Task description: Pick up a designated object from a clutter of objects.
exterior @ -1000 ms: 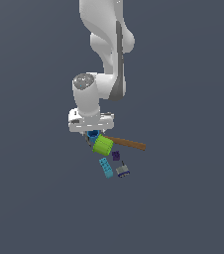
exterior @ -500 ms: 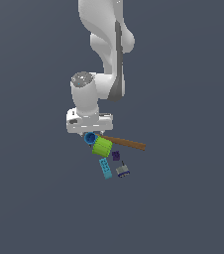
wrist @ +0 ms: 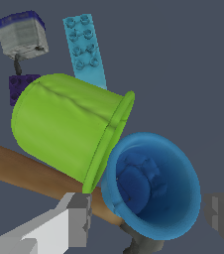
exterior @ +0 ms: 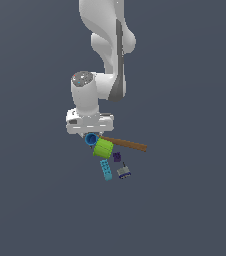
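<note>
The blue cup stands a little tilted right under my hand, its dark hollow inside facing the wrist camera. It touches the rim of the lime-green cup, which lies on its side. My gripper is open, with one finger on each side of the blue cup and close to its rim. The wooden hammer handle passes under both cups.
A flat teal studded brick, a tiny purple block and a small grey piece lie just beyond the green cup. The floor is plain dark grey.
My hand has shifted slightly toward the exterior view's left, and more of the blue cup now shows below it. The cups have moved slightly.
</note>
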`<state>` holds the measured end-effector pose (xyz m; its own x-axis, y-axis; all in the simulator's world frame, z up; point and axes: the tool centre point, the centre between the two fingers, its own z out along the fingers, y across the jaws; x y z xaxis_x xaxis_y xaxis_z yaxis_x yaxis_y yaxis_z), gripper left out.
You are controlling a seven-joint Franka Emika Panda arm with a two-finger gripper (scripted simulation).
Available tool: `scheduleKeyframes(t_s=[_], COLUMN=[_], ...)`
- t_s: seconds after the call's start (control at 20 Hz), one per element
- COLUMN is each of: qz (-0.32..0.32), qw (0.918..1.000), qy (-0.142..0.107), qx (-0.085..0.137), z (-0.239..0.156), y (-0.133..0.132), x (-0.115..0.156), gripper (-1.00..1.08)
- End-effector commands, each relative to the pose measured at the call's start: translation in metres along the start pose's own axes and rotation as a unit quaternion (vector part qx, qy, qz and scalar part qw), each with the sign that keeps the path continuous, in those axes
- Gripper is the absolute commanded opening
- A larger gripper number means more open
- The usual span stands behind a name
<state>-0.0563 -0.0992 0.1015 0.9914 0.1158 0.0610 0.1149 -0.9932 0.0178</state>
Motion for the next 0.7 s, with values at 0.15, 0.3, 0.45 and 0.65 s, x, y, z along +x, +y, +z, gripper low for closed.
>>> scheduleKeyframes(t_s=[0.15, 0.3, 0.45, 0.65], qz=[-0.003, -0.003, -0.003, -0.003], qw=[1.0, 1.0, 1.0, 0.9999], qy=[-0.006, -0.007, -0.009, -0.011], qx=[0.002, 0.002, 0.002, 0.002], z=[-0.004, -0.013, -0.026, -0.048], y=[-0.014, -0.026, -0.042, -0.069], x=[-0.004, -0.004, -0.005, -0.006], gripper=[-1.0, -1.0, -1.0, -1.0])
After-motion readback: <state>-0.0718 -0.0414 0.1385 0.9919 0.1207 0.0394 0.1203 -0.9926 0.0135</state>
